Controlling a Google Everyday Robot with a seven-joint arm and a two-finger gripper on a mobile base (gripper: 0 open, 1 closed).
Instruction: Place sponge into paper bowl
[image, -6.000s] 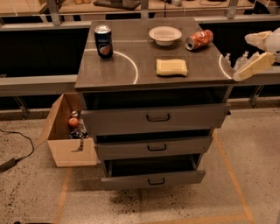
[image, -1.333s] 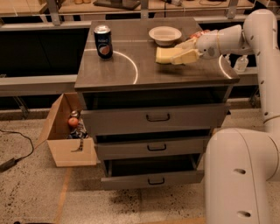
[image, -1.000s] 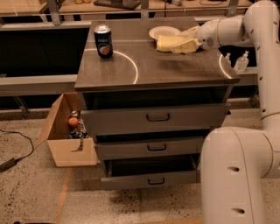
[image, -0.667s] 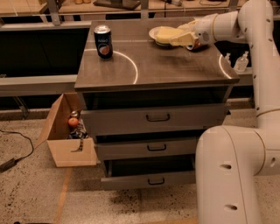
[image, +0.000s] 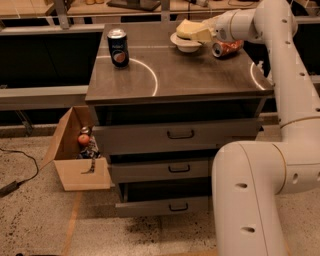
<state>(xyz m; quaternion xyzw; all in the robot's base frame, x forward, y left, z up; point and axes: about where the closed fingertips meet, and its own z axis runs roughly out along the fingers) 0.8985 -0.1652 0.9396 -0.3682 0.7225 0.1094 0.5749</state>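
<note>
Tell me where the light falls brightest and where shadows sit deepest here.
Camera view: dim, warm light overall; a soft sheen on the cabinet top; the white arm, and the gripper at the sponge above the paper bowl at the back, catch most light; deepest shadow lies in the drawer gaps.

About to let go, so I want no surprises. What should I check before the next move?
1. The pale yellow rectangular sponge is above the small white paper bowl: ok.
2. The tool, at the back of the grey tabletop, grips the sponge: ok.
3. Sponge touching the bowl: cannot tell.
4. Bowl upright: ok.
5. The crushed red can lies apart from the bowl: ok.
6. The dark blue soda can is well out of the way: ok.
</note>
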